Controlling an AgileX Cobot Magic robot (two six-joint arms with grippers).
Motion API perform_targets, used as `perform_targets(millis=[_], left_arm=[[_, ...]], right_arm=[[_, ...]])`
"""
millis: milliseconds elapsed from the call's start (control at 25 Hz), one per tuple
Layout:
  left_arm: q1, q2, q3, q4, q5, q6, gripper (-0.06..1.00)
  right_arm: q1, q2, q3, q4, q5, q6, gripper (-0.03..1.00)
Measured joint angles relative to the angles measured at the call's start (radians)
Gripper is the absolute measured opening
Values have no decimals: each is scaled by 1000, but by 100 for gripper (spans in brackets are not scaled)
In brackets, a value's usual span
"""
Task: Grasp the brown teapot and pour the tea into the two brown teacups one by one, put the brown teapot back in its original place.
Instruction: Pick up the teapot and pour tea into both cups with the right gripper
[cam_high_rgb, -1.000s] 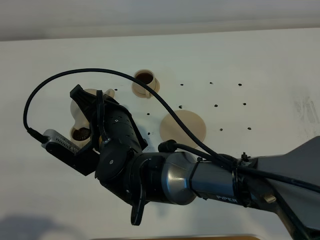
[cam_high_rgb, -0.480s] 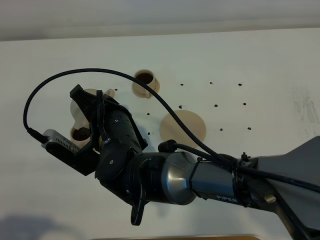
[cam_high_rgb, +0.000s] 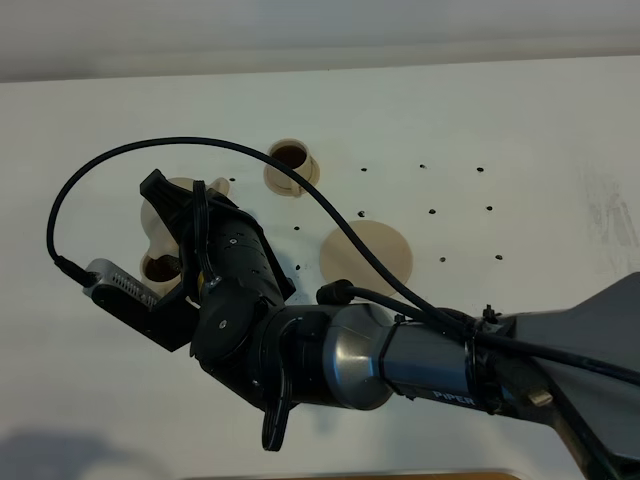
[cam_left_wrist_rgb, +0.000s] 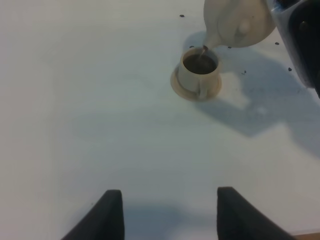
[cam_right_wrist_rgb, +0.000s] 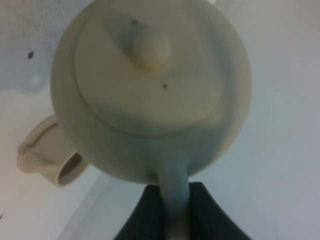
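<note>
The brown teapot (cam_high_rgb: 157, 222) hangs tilted over the near-left teacup (cam_high_rgb: 160, 267), mostly hidden behind my right arm. My right gripper (cam_right_wrist_rgb: 175, 217) is shut on the teapot's (cam_right_wrist_rgb: 150, 95) loop handle. In the left wrist view the teapot (cam_left_wrist_rgb: 240, 22) tips its spout over that teacup (cam_left_wrist_rgb: 199, 75), which holds dark tea on its small saucer. The other teacup (cam_high_rgb: 291, 163) stands farther back, also dark inside. The wide round saucer disc (cam_high_rgb: 366, 252) lies bare to the right. My left gripper (cam_left_wrist_rgb: 167, 220) hovers high over the table, open and holding nothing.
Several small dark specks (cam_high_rgb: 430, 212) dot the white table (cam_high_rgb: 520, 120) around the disc. My right arm's thick body (cam_high_rgb: 330, 355) and its black cable (cam_high_rgb: 120, 155) cross the front of the table. A teacup (cam_right_wrist_rgb: 50, 155) shows beside the teapot in the right wrist view.
</note>
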Motion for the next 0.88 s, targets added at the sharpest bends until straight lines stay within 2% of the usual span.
perform_targets(millis=[480, 680, 880], left_arm=[[0, 0, 0, 0, 0, 0, 49], [0, 0, 0, 0, 0, -1, 49], [0, 0, 0, 0, 0, -1, 49]], right_arm=[[0, 0, 0, 0, 0, 0, 9], [0, 0, 0, 51, -9, 3, 9], [0, 0, 0, 73, -11, 64, 9]])
